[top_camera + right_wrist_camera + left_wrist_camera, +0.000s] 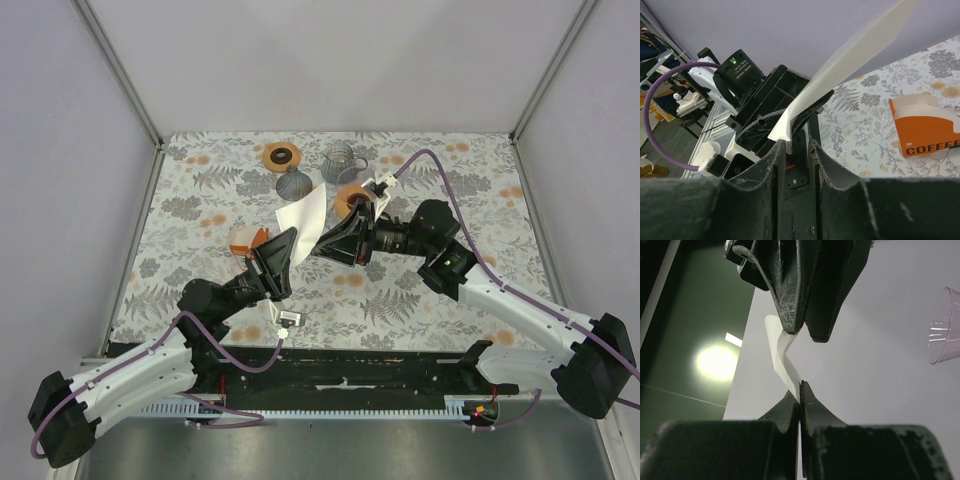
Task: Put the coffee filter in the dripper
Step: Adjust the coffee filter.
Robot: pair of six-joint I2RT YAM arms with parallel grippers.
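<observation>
The white paper coffee filter [305, 212] is held up in the air over the middle of the table. My left gripper [291, 240] is shut on its lower edge, and the left wrist view shows the paper [782, 355] pinched between the jaws of that gripper [800, 390]. My right gripper [320, 246] faces it from the right, with its jaws a little apart [797, 145]. A corner of the filter [855, 50] rests at the tip of one finger. A flat round orange item [282, 155] sits at the back of the table, away from both grippers.
A dark grey ribbed cone [293, 184] and a clear glass jug [343, 161] stand near the flat orange item. Another round orange item [350, 197] is partly hidden behind the right arm. An orange-and-white packet [246, 240] [925, 132] lies left of my left gripper.
</observation>
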